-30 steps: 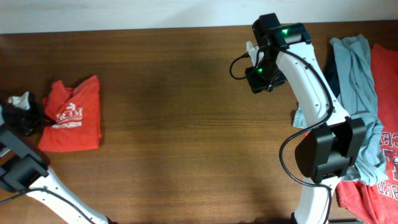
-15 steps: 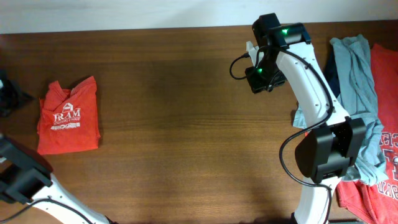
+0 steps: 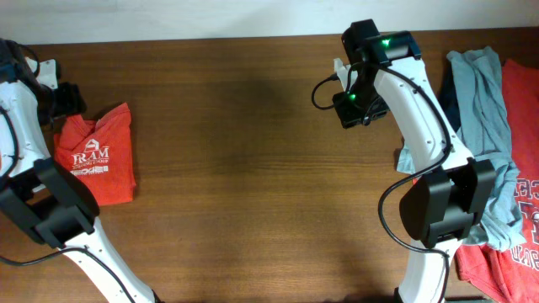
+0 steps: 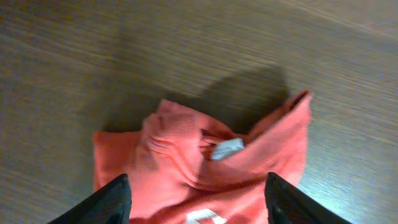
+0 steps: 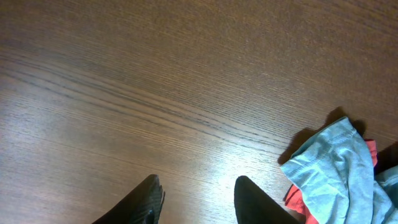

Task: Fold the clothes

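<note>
Clothes: one folded shirt (image 3: 94,160), orange-red with white print, lies at the left end of the table (image 3: 236,177). The rest sit in a loose pile (image 3: 505,227) at the right end, well apart from it.
Pile: a grey-blue shirt (image 3: 487,118) is draped on top and an orange-red shirt (image 3: 524,202) spreads beneath and beside it. A navy shirt (image 3: 450,94) shows only as a sliver at the inner edge.
Left gripper (image 4: 196,180): the jaws are spread wide with nothing between them. It hovers over the folded shirt's far edge, where the cloth is rumpled and a white label (image 4: 227,148) shows.
Right gripper (image 5: 196,186): the jaws are apart and empty above bare wood, with a corner of the grey-blue shirt near, off to one side.
Step in hand: by my reading, the folded shirt still needs adjusting before the next is fetched from the pile.
How to do the next one well: take the grey-blue shirt first, since it lies on top. Pinch a single layer at a hem or shoulder rather than a bunch, so the shirts beneath stay put. Draw it to the bare middle of the table and spread it flat before any fold.
Left arm: it should go down and grip the raised edge to adjust it.
Risk: a deep grab in the pile could snag the orange-red shirt underneath as well.
</note>
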{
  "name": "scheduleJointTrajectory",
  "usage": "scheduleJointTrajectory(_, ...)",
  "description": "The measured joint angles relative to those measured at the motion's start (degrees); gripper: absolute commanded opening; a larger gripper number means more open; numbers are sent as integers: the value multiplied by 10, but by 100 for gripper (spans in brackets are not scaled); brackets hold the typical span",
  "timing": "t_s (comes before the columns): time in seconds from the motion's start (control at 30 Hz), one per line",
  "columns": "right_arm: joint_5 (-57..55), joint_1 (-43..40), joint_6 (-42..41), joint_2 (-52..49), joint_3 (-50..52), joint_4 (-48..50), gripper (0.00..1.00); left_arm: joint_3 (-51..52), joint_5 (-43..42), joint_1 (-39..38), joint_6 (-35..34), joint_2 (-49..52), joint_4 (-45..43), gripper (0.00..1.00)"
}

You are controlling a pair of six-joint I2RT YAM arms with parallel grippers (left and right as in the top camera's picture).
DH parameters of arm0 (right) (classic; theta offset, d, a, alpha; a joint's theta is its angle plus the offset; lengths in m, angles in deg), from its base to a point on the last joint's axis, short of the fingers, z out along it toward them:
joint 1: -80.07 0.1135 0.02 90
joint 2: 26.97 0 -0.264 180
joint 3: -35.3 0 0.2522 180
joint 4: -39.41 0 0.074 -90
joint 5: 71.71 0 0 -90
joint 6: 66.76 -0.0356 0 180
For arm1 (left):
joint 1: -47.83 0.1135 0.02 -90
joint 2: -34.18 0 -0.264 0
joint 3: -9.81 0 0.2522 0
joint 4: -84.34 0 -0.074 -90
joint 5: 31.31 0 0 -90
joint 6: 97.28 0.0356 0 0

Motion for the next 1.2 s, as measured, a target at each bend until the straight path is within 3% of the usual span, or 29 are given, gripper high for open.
scheduleJointTrajectory(0.17,0,0,0,0,0,-2,43,0,22,3,0,23,-5,69)
scheduleJointTrajectory(0.23,0,0,0,0,0,-4,43,0,26,3,0,39,-7,63)
scheduleJointTrajectory(0.27,0,0,0,0,0,-6,43,0,26,3,0,49,-7,55)
scheduleJointTrajectory(0.3,0,0,0,0,0,-6,43,0,26,3,-1,57,-7,40)
scheduleJointTrajectory(0.33,0,0,0,0,0,-6,43,0,27,3,0,61,-9,13)
scheduleJointTrajectory(0.37,0,0,0,0,0,-6,43,0,27,3,-2,64,-12,1)
scheduleJointTrajectory(0.73,0,0,0,0,0,-6,43,0,30,11,-23,66,-15,0)
scheduleJointTrajectory(0.9,0,0,0,0,0,-6,43,0,57,40,-84,60,-9,0)
scheduleJointTrajectory(0.97,0,0,0,0,0,-5,43,0,70,52,-114,58,-4,7)
scheduleJointTrajectory(1.0,0,0,0,0,0,-3,43,0,74,58,-128,58,-3,22)
scheduleJointTrajectory(1.2,0,0,0,0,0,-4,43,5,93,73,-168,57,-6,22)
